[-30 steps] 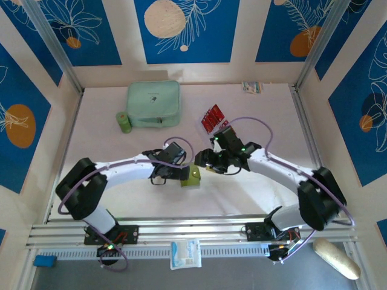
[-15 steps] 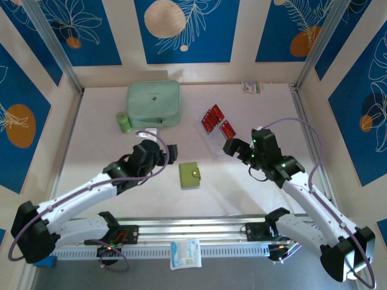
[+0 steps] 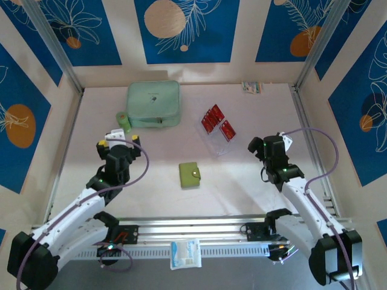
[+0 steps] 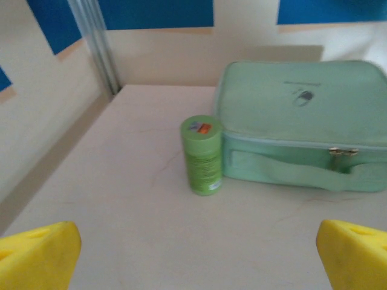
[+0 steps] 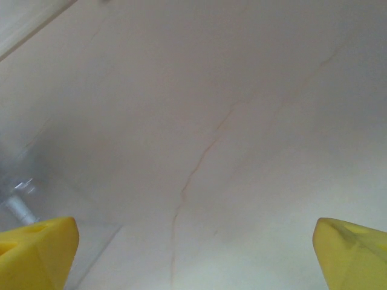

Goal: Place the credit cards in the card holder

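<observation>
The olive-green card holder lies folded shut on the table's middle, its snap tab on the right side. Red credit cards stand in a clear plastic tray, with a second red group beside them. My left gripper hangs open well to the left of the holder; its yellow fingertips stand far apart over bare table. My right gripper is open too, to the right of the tray, and nothing lies between its yellow fingertips.
A mint-green zip case sits at the back left, a small green bottle upright against its near left corner. A small packet lies by the far wall. The tray's clear corner shows left of my right fingers.
Both arms have drawn back from the card holder, the left to the left and the right to the right. The right gripper has opened wide. The holder lies alone, folded shut.
</observation>
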